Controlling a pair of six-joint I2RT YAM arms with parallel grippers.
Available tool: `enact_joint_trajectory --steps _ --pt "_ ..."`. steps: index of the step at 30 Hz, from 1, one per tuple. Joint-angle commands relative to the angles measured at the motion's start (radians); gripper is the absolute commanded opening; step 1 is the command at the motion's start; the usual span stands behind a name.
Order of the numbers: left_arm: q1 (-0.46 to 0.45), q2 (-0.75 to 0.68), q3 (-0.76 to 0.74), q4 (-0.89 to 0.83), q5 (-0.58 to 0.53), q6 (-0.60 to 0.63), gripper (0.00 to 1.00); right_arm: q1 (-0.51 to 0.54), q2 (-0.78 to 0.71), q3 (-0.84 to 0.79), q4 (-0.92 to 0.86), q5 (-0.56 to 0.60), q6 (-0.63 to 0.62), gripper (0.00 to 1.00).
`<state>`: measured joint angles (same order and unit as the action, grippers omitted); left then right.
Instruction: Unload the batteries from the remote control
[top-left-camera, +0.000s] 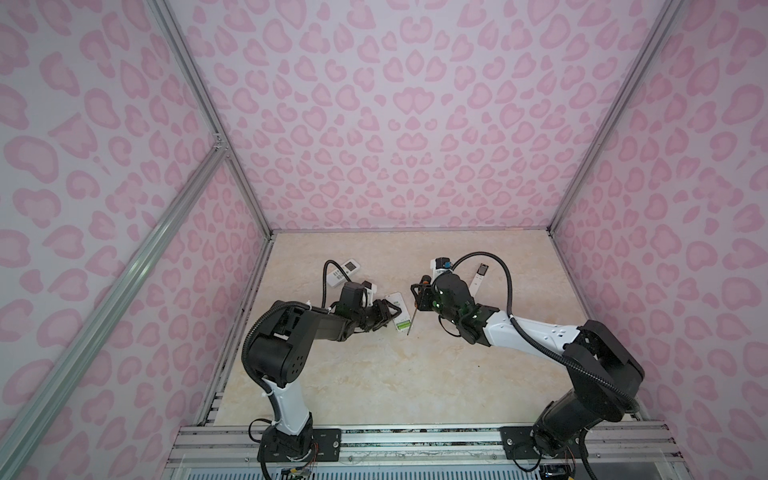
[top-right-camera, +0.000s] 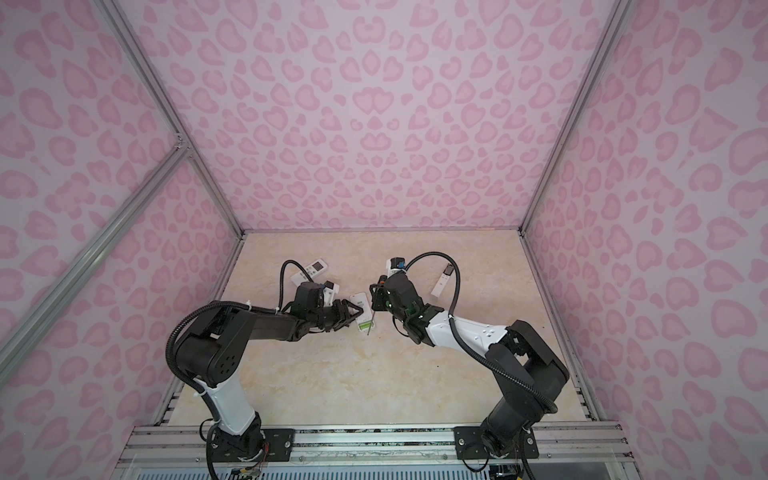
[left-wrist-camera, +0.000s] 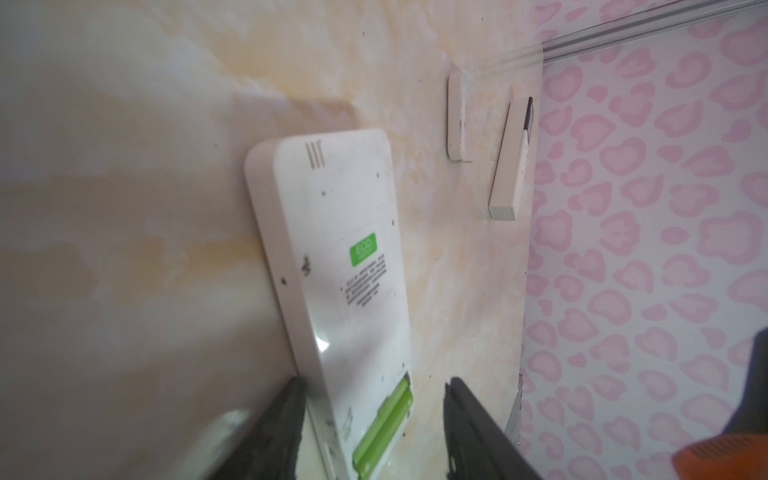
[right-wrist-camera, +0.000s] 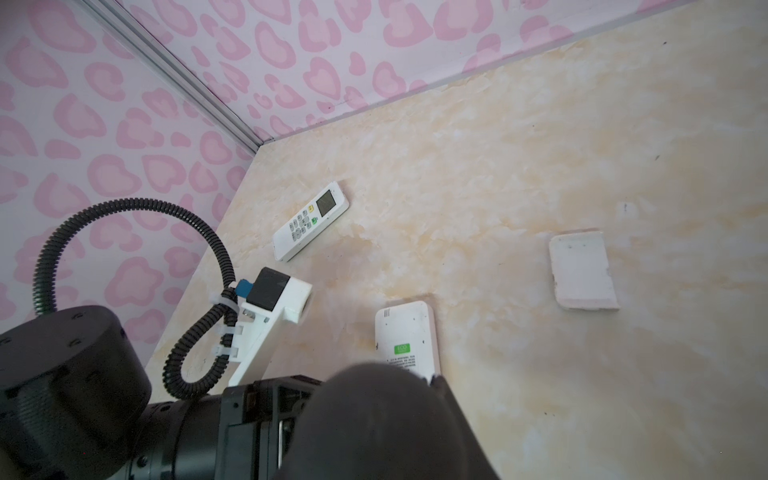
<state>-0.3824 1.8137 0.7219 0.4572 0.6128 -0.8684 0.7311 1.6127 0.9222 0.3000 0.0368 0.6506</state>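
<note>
Could easily go wrong at the pry: slipping the tip of the orange-handled screwdriver (top-left-camera: 424, 280) off the batteries (left-wrist-camera: 382, 428) and gouging the remote (left-wrist-camera: 345, 257), or flicking one out hard enough to roll away across the table (top-left-camera: 374, 374). Might also shove the remote sideways, with nothing clamping it. Straddled by the left gripper (left-wrist-camera: 374, 380), fingers (left-wrist-camera: 469, 415) released and standing apart, one against the remote's long edge, the other clear of the opposite edge with bare table between. Clenched on the screwdriver handle at the right gripper (top-left-camera: 420, 294), shaft slanting down toward the table just beside the remote's open end in both top views; contact of the tip with table or remote too small to tell. Lies flat, face down, back up, near the middle of the table, long axis running from the far side toward the robot's bases, slightly askew. Holds two lime-green batteries side by side in the uncovered bay at the near end, both crosswise to that long axis. Loose white cover (right-wrist-camera: 582, 270) well apart
</note>
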Motion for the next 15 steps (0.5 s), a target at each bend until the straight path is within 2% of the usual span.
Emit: enact_joint_trajectory --steps 1,8,15 --pt "0.001 -0.043 -0.013 0.001 -0.010 0.021 0.57 0.001 -0.005 0.005 0.002 0.058 -0.030 0.00" --pt "0.009 -0.088 -0.024 -0.009 -0.016 0.012 0.57 0.016 -0.012 0.040 -0.026 0.111 -0.122 0.00" --pt "0.008 -0.090 -0.025 -0.002 -0.017 -0.058 0.54 0.024 0.032 0.069 0.007 0.117 -0.206 0.00"
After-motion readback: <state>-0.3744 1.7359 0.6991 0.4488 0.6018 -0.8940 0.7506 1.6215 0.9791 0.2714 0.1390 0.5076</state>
